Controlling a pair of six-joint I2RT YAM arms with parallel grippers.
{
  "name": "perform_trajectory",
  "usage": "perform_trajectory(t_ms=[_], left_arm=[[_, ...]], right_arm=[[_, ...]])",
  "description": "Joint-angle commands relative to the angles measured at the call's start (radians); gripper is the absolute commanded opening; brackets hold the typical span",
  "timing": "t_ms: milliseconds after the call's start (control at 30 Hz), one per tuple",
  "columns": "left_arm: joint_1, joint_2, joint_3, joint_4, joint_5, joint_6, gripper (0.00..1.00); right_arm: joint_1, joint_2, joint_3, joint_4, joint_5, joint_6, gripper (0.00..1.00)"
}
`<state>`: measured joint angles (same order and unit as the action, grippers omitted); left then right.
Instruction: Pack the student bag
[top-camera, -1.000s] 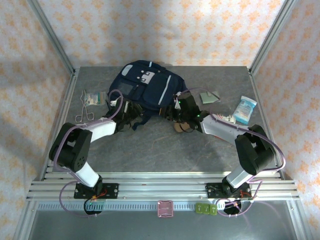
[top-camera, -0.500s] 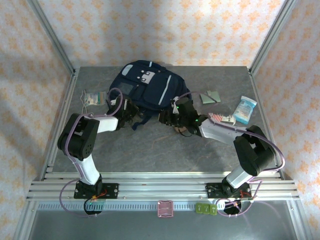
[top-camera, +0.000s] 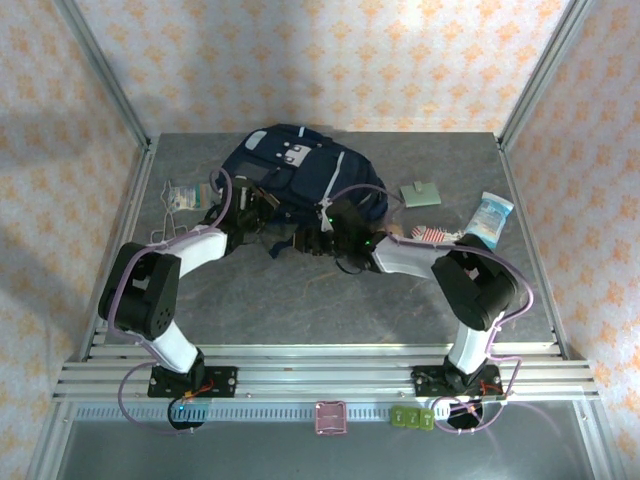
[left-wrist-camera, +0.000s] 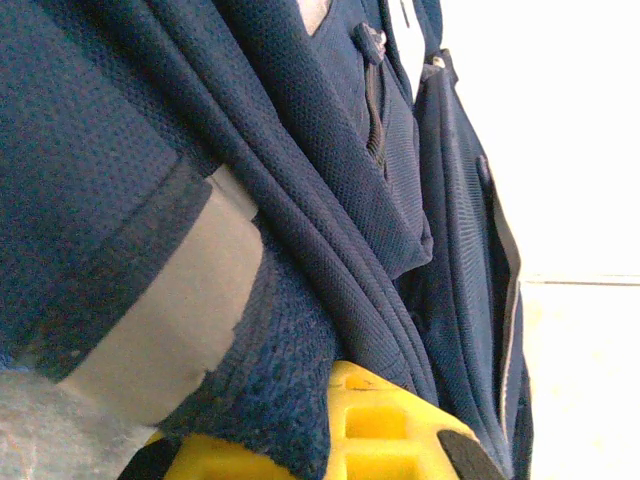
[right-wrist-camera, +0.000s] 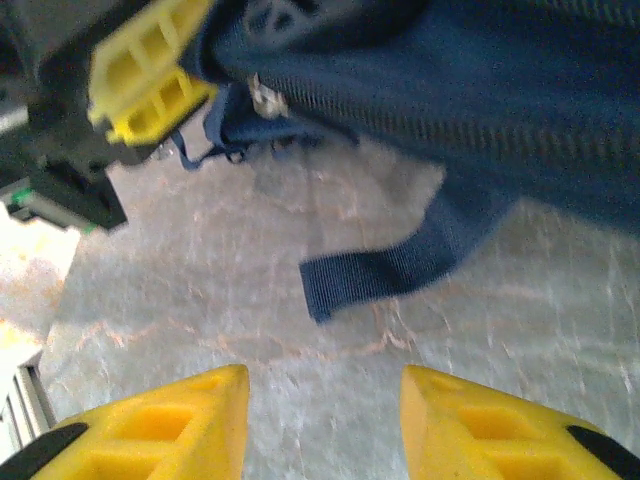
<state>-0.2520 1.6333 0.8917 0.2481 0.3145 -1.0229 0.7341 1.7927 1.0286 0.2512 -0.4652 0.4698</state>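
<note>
A small packet (top-camera: 186, 195) was seen lying at the left of the grey table (top-camera: 300, 300) in the top view. Just right of it, the left gripper (top-camera: 256, 210) was found shut tight on the lower left edge of the student bag (top-camera: 300, 170), with navy fabric pinched against its yellow finger (left-wrist-camera: 385, 425) in the left wrist view. The bag was laid flat at the upper middle of the top view, near the back wall. It was seen to be navy blue, with white and grey patches (top-camera: 293, 153) near its top and a pale stripe (left-wrist-camera: 165, 320) sewn across coarse-woven cloth, and a zip pull (left-wrist-camera: 371, 40) was shown above that. A dark strap end (right-wrist-camera: 375, 272) was seen lying on the table below a long zip line. The right gripper (right-wrist-camera: 322, 385) was held partly open just below the bag, with nothing between its jaws. Further right, a green card (top-camera: 420, 192) and a blue-white pack (top-camera: 490, 220) were set well apart from the bag.
</note>
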Motion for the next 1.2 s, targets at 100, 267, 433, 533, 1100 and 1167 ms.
perform_trajectory(t_ms=[100, 267, 433, 533, 1100, 1167], left_arm=[[-0.031, -0.056, 0.046, 0.046, 0.09, -0.06, 0.0], [-0.05, -0.058, 0.075, 0.042, 0.109, -0.075, 0.0], [-0.06, -0.067, 0.091, 0.051, 0.132, -0.094, 0.0], [-0.062, -0.073, 0.095, 0.053, 0.139, -0.1, 0.0], [-0.061, -0.067, 0.099, 0.117, 0.163, -0.144, 0.0], [-0.061, -0.067, 0.1, 0.12, 0.163, -0.147, 0.0]], right_arm=[[0.001, 0.07, 0.106, 0.107, 0.084, -0.019, 0.46], [0.002, 0.137, 0.166, 0.144, 0.128, -0.024, 0.47], [0.002, 0.183, 0.208, 0.153, 0.218, -0.037, 0.48], [0.002, 0.208, 0.233, 0.127, 0.29, -0.048, 0.48], [0.002, 0.262, 0.249, 0.054, 0.383, -0.031, 0.26], [0.002, 0.28, 0.279, 0.022, 0.393, -0.031, 0.19]])
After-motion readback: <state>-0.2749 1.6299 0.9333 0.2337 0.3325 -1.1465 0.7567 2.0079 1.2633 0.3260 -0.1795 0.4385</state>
